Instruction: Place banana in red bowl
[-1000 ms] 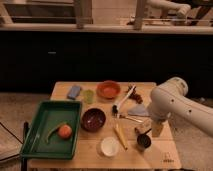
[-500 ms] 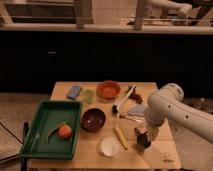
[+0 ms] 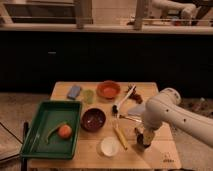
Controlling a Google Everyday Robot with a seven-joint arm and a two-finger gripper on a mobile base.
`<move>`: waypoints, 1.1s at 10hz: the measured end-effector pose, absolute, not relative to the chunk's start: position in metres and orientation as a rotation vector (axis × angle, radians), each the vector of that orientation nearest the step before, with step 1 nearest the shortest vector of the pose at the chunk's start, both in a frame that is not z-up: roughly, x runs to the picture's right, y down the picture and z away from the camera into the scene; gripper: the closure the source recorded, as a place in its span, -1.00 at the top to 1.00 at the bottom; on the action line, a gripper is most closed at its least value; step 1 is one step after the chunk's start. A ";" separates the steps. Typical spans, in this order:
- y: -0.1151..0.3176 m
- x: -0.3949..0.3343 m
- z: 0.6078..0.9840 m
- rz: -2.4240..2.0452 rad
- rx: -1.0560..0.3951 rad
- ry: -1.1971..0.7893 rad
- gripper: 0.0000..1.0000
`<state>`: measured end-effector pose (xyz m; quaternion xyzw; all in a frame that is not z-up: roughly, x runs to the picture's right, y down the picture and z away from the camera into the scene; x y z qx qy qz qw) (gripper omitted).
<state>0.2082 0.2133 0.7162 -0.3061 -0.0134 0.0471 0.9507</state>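
Pincer is hanging low over the front-right part of the counter, released, w/ nothing in it. The arm is bending down to it from the right. The banana is lying flat on the counter just left of the pincer, apart from it, and running roughly front-to-back at a slight slant.

You're prob. lining up the grasp. Bring the pincer left until it's sitting over the banana's middle. Turn the jaws so they're closing across its thin side, not along its length. Go low before clenching, since it's slim and could roll out.

The red bowl is waiting empty at the back-centre, well apart from the banana, so you're needing a clear lift first.

- White bowl: sitting just left of the banana's near end; mind the left jaw.
- Dark bowl: further left.
- Utensils: lying btw. the banana and red bowl; carry above them.
- Green cup and blue pad: standing left of the red bowl.
- Green tray: off at the left, holding an orange fruit and a green vegetable; not in your path.
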 end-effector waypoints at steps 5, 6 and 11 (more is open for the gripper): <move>0.204 0.193 0.703 0.129 -0.630 -0.078 0.60; 0.196 0.181 0.696 0.135 -0.630 -0.091 0.60; 0.183 0.144 0.693 0.272 -0.639 -0.114 0.60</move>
